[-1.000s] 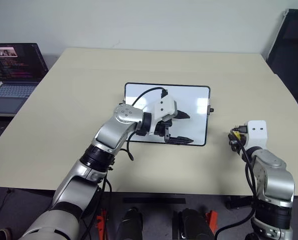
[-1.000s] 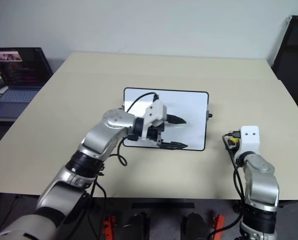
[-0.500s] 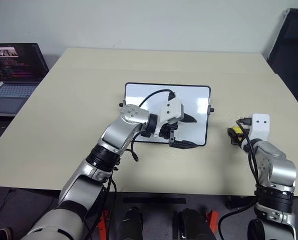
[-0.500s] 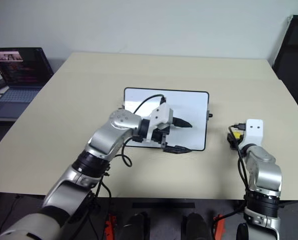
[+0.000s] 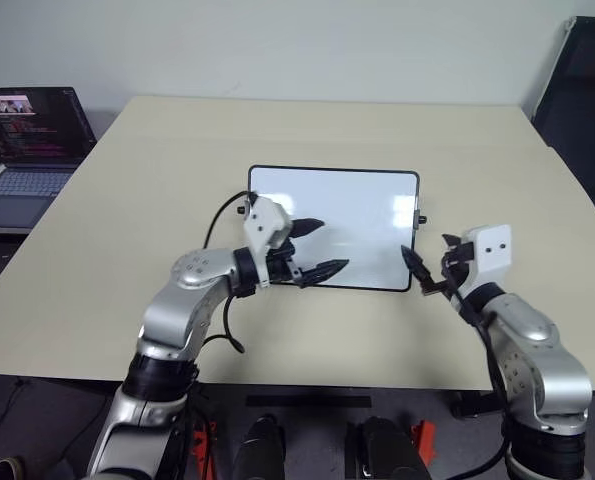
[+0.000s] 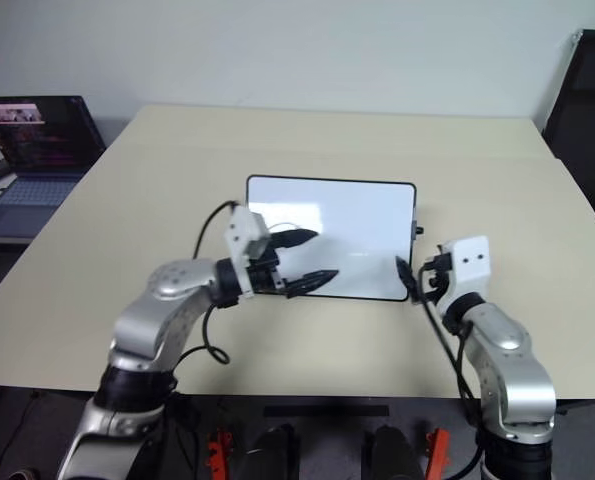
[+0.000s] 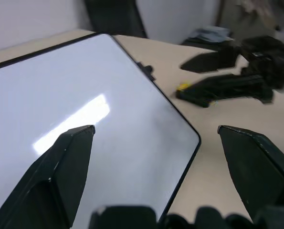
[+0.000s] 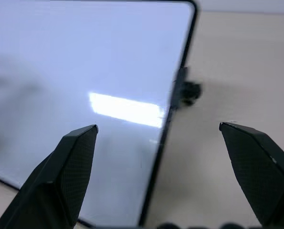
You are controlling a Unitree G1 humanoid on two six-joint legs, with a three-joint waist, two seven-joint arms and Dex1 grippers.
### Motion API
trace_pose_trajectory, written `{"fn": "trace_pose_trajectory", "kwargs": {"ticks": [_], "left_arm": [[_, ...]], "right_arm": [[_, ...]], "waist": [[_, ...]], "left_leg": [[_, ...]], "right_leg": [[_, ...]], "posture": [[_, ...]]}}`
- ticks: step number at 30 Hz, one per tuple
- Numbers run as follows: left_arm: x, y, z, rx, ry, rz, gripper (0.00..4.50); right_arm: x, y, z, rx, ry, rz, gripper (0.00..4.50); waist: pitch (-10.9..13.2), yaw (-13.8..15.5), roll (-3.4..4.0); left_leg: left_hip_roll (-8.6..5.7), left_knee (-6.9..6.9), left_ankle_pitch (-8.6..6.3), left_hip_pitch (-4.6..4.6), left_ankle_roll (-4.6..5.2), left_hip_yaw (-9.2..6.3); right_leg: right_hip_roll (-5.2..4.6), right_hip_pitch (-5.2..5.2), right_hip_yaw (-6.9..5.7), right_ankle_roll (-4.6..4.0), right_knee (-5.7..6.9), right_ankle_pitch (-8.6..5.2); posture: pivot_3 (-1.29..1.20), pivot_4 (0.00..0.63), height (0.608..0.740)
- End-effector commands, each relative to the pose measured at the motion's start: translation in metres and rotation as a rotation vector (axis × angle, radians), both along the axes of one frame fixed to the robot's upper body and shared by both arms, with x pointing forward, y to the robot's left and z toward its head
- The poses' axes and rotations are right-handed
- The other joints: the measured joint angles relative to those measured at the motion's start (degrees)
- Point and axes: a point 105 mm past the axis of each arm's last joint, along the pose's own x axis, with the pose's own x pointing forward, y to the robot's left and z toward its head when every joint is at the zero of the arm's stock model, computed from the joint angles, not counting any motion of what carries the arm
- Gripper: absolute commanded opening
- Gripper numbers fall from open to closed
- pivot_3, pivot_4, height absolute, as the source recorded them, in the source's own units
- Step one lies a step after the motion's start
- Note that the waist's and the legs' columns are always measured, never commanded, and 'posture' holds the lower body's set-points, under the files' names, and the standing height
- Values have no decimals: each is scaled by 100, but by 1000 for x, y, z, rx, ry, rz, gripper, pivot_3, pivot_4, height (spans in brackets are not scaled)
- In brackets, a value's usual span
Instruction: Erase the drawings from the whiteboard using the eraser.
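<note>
- The whiteboard (image 5: pixel 352 225) has a glossy, smooth white face that throws back a bright streak of light; its thin frame looks like black plastic.
- The table (image 5: pixel 157 170) under the whiteboard has a matt, even beige top with no visible grain.
- The left gripper (image 5: pixel 315 250) over the whiteboard's near edge has matt black fingers (image 7: pixel 60 171) and a white plastic-looking housing.
- The right gripper (image 5: pixel 429 268) beside the whiteboard has black fingers (image 8: pixel 65 171) with a fine dotted texture.
</note>
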Motion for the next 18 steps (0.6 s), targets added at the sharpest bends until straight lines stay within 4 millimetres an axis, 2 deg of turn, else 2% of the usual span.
{"fn": "trace_pose_trajectory", "kwargs": {"ticks": [1,3,5,8,9,14,18], "left_arm": [[-11,50,16,-139,-78,374,4500],[-15,74,9,-111,-120,557,4500],[-19,91,-3,-106,-109,670,4500],[-28,129,-33,-103,-31,871,4500],[-30,135,-38,-93,-21,903,4500],[-38,144,-48,-37,-21,936,4500],[-36,140,-50,-8,-29,923,4500]], "right_arm": [[-21,7,29,-16,-269,-1,4442],[-30,1,15,61,-241,-20,4442],[-33,-13,-2,98,-200,-92,4442],[-34,-39,-26,152,-130,-231,4442],[-33,-45,-30,142,-124,-244,4442],[-35,-71,-50,49,-68,-286,4442],[-40,-84,-57,-8,-41,-355,4442]], "waist": [[-2,24,-2],[-8,47,-9],[-8,68,-10],[-13,72,-17],[-15,72,-22],[-18,79,-27],[-19,75,-24]], "left_leg": [[0,0,0,4,0,0],[1,-1,0,7,0,-2],[3,-3,0,15,-1,-5],[2,10,0,15,-1,2],[1,12,0,16,-1,6],[1,15,-1,15,-2,7],[2,10,0,15,-1,8]], "right_leg": [[-2,5,1,0,-2,0],[-1,6,-1,-2,0,-1],[1,10,-3,-8,7,-5],[-1,15,4,-33,0,-5],[-4,17,8,-32,-3,-3],[-6,14,5,-38,-4,0],[-5,11,7,-41,-2,-1]], "posture": [[0,150,740],[0,150,740],[0,150,740],[0,150,740],[0,150,740],[0,150,740],[0,150,740]]}}
